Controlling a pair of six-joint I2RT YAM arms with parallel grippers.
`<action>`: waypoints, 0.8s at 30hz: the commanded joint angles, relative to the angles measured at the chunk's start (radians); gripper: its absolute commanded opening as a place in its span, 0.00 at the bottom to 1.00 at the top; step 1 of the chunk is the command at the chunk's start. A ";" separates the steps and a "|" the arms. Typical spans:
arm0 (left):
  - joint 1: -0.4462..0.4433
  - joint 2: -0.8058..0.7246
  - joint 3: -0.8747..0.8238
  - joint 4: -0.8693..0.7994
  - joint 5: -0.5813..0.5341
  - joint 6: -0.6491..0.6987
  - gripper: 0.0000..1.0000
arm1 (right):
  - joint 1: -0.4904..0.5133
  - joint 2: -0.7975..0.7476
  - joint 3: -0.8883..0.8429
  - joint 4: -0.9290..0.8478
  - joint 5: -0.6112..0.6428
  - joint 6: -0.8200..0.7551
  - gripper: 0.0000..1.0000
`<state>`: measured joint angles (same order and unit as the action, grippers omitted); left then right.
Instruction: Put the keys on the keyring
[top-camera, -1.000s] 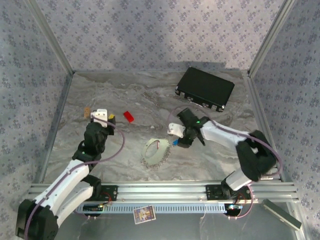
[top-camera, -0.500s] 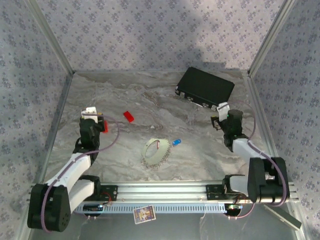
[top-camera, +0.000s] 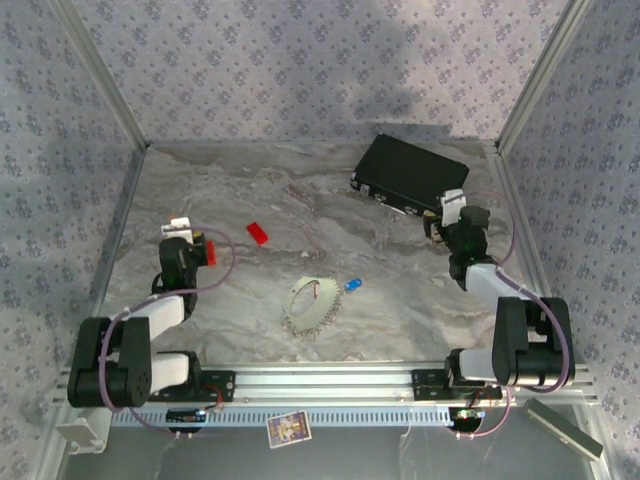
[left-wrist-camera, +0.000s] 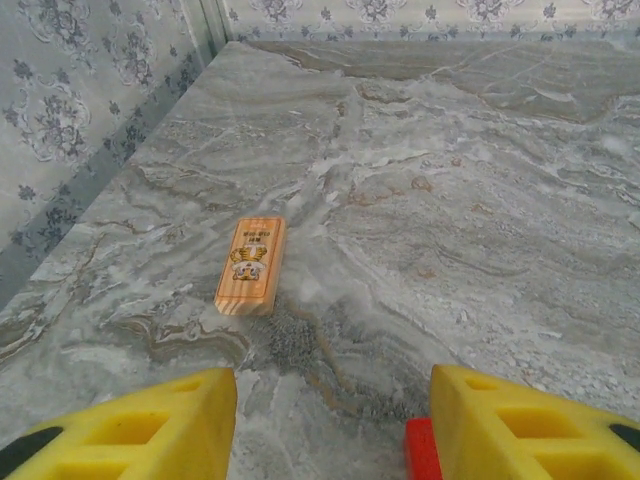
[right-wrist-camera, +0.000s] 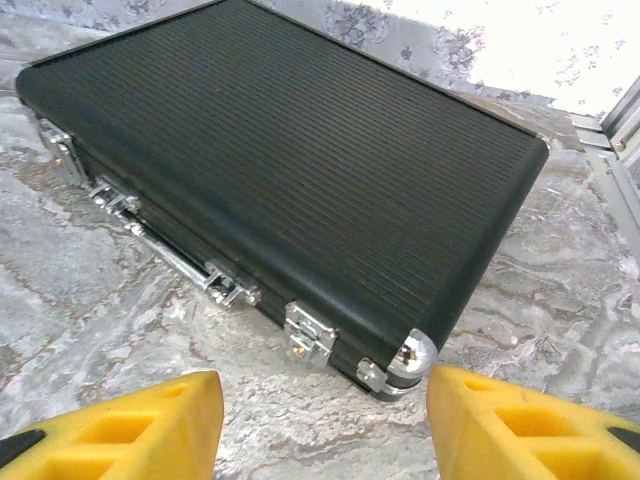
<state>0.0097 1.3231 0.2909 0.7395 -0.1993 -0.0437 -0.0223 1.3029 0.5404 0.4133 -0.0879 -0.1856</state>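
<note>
The keyring (top-camera: 309, 305), a pale beaded ring, lies at the table's middle front. A blue-headed key (top-camera: 352, 285) lies free on the marble just right of it. A thin reddish streak shows inside the ring; I cannot tell what it is. My left gripper (top-camera: 190, 243) (left-wrist-camera: 330, 388) hovers at the left, far from the ring, its jaws apart over bare marble. A small red piece (left-wrist-camera: 422, 450) lies on the table beyond its right finger. My right gripper (top-camera: 452, 212) (right-wrist-camera: 325, 388) is open at the right, facing the black box.
The black box (top-camera: 410, 175) (right-wrist-camera: 290, 170), latched with chrome corners, lies at the back right, just ahead of my right fingers. A flat red piece (top-camera: 258, 233) lies left of centre. A small wooden block (left-wrist-camera: 251, 265) lies ahead of my left gripper. Patterned walls close three sides.
My right arm has pulled back from the blue key beside the ring to the right side by the black box. The left arm has folded back toward the left.
</note>
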 joint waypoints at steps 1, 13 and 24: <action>0.023 0.067 0.025 0.131 0.105 -0.025 0.52 | -0.015 -0.032 -0.026 -0.043 -0.039 -0.019 0.58; 0.026 0.207 0.083 0.146 0.237 0.028 0.59 | -0.045 0.177 -0.207 0.454 -0.132 0.099 0.58; -0.026 0.209 0.108 0.100 0.113 0.044 1.00 | -0.045 0.216 -0.152 0.390 -0.043 0.137 0.69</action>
<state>0.0151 1.5322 0.3988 0.8253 -0.0223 -0.0235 -0.0715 1.5230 0.3653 0.7826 -0.1730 -0.0692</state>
